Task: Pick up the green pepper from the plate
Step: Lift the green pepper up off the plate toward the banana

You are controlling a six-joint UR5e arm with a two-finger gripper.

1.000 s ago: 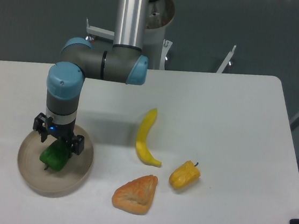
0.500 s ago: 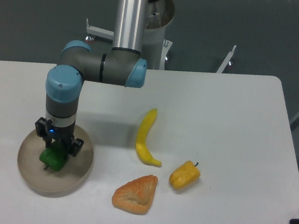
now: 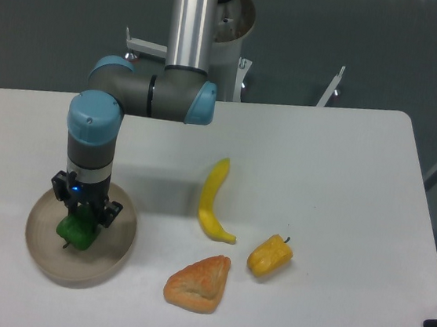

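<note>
The green pepper (image 3: 76,231) lies in the beige plate (image 3: 113,258) at the table's front left. My gripper (image 3: 82,213) points down over it at a slight tilt, and its black fingers are closed against the pepper's upper part. The pepper still appears to rest in the plate. The lower half of the pepper shows below the fingers; its top is hidden by them.
A yellow banana (image 3: 214,200) lies to the right of the plate. A yellow-orange pepper (image 3: 269,255) and a croissant-like pastry (image 3: 200,283) sit near the front. The arm's base column (image 3: 194,19) rises at the back.
The fingers, spread wide around the pepper a second ago, have closed in on it. The arm has barely shifted, and the pepper stays in the same spot.
</note>
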